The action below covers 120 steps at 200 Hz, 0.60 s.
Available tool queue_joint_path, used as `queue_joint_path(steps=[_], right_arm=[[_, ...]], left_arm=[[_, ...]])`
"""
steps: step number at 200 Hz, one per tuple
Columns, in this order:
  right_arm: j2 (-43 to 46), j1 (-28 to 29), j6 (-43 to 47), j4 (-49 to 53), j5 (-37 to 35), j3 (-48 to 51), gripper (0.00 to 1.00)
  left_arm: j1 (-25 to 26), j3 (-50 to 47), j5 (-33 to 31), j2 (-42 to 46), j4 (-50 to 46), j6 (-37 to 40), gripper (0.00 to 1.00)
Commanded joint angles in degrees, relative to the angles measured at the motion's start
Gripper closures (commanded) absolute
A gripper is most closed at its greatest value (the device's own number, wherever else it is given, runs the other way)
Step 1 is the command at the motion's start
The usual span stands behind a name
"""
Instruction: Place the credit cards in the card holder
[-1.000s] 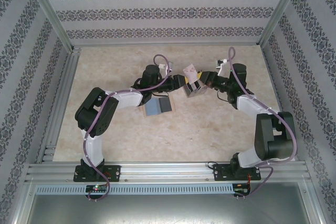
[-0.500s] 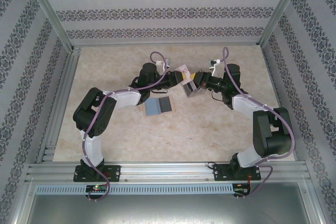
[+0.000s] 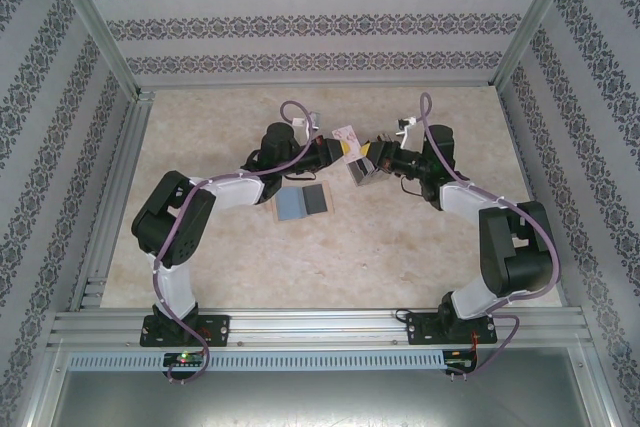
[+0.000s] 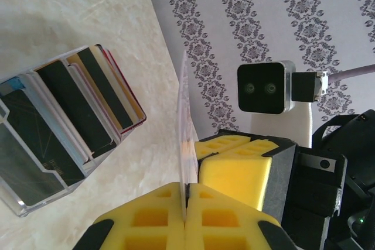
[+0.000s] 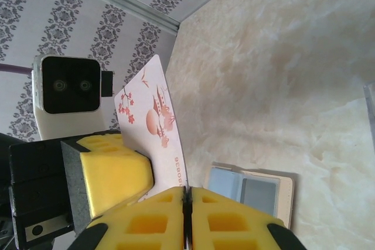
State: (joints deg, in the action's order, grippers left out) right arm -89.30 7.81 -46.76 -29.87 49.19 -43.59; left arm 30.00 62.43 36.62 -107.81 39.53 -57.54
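Observation:
A white credit card [image 3: 346, 134] with pink blossom art hangs above mid-table between both grippers. My left gripper [image 3: 343, 148] is shut on it; the left wrist view shows the card [image 4: 183, 121] edge-on, running into my closed pads [image 4: 186, 194]. My right gripper [image 3: 369, 150] is shut on the same card [image 5: 149, 115], pinched at its lower corner between the closed pads [image 5: 185, 194]. The card holder [image 3: 302, 202] lies open and flat on the table below, its blue and grey pockets [image 5: 252, 188] facing up.
A clear plastic box [image 4: 58, 139] with several more cards standing in it sits on the table just under the right gripper [image 3: 368, 173]. Aluminium rails and patterned walls enclose the marble-look table [image 3: 420, 247].
My left gripper has closed on the card that the right gripper holds. Both grippers drifted slightly left.

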Motion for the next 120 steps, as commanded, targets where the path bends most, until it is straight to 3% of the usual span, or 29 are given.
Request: queue_joint_path(steps=[1,37,57,77,120], right_arm=[[-1.1,0.9,1.0,-0.6,0.1,1.4,0.88],[-1.4,2.7,3.7,1.7,-0.8,1.7,0.87],[-1.7,3.9,5.3,3.2,-0.9,1.5,0.76],[-1.4,4.1,7.3,5.3,-1.6,1.3,0.66],[-1.4,5.7,12.2,11.8,-3.5,-0.7,0.64]], left_arm=[[-1.5,-0.6,-2.3,2.7,1.0,1.0,1.0],[-2.0,-1.4,-2.3,3.7,-1.7,1.8,1.0],[-2.7,-2.0,-1.5,5.2,-5.5,3.6,1.0],[-3.8,-2.2,-0.2,7.7,-14.0,7.4,1.0],[-6.0,-5.0,-0.3,15.4,-32.4,16.4,1.0]])
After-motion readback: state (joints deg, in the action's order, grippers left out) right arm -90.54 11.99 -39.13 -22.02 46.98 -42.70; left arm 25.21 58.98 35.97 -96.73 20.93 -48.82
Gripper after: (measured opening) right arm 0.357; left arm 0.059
